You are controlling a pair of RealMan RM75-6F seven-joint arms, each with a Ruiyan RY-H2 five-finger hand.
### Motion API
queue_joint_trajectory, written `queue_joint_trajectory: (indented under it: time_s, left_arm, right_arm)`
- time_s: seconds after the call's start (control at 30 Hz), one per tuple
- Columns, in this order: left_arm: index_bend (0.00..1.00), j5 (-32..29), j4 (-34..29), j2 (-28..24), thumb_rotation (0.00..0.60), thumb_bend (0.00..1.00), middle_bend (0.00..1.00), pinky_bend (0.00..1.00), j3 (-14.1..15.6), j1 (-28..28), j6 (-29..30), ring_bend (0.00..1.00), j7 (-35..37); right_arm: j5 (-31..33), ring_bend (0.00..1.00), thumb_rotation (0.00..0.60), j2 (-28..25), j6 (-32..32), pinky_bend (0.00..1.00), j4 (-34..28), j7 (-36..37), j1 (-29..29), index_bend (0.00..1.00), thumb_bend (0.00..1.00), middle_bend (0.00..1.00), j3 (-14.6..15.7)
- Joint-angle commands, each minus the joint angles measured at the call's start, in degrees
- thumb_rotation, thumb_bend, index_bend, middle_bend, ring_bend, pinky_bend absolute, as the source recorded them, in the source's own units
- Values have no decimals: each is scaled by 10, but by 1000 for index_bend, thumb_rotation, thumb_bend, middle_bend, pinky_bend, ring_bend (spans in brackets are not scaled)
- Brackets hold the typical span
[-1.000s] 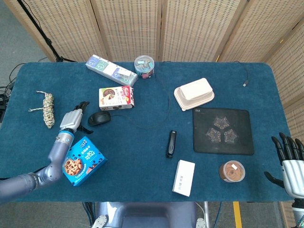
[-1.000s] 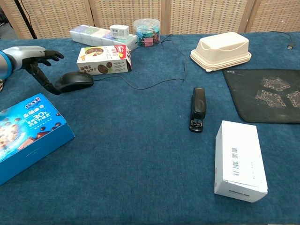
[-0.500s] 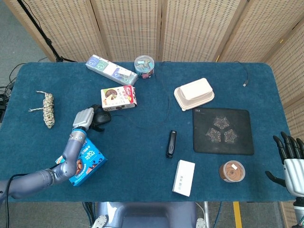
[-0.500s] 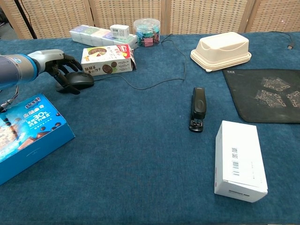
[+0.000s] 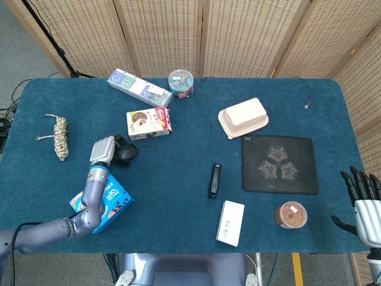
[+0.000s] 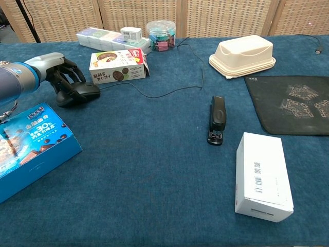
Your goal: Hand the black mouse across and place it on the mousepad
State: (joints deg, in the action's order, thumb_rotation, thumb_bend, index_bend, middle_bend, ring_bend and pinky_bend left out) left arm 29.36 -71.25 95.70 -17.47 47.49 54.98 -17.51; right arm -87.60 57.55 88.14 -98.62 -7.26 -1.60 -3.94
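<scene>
Black mouse point(image 6: 82, 92) lies on the blue table point(image 5: 178, 196), just in front of the chocolate pie box point(image 5: 148, 123) and well to the left of the mousepad point(image 5: 278, 164); its cable runs off past that box. The left hand point(image 5: 106, 150) is on the mouse, fingers curled over its top and left side in a grip. A blue cookie box point(image 5: 102, 201) lies nearer the robot than the mouse, under the left forearm. The right hand point(image 5: 364, 196) hangs off the table's edge, right of the mousepad, fingers spread and holding nothing. A black stapler point(image 5: 214, 180) lies left of the mousepad.
</scene>
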Motion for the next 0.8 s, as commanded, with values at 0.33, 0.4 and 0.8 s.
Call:
queue_joint_trajectory:
  time_s: [0.33, 0.4, 0.8]
  left_arm:
    - [474, 14, -107, -26, 600, 182, 411, 552, -30, -33, 49, 406, 25]
    - [474, 17, -138, -30, 600, 182, 411, 552, -37, -36, 68, 406, 23]
    - [473, -67, -233, 18, 600, 182, 411, 552, -86, 7, 142, 405, -40]
  right_arm:
    - [0, 0, 600, 0, -5, 0, -2, 0, -2, 0, 0, 0, 3]
    - [0, 0, 600, -1, -5, 0, -2, 1, -2, 0, 0, 0, 3]
    - [-4, 0, 600, -7, 2, 0, -5, 11, 2, 0, 0, 0, 4]
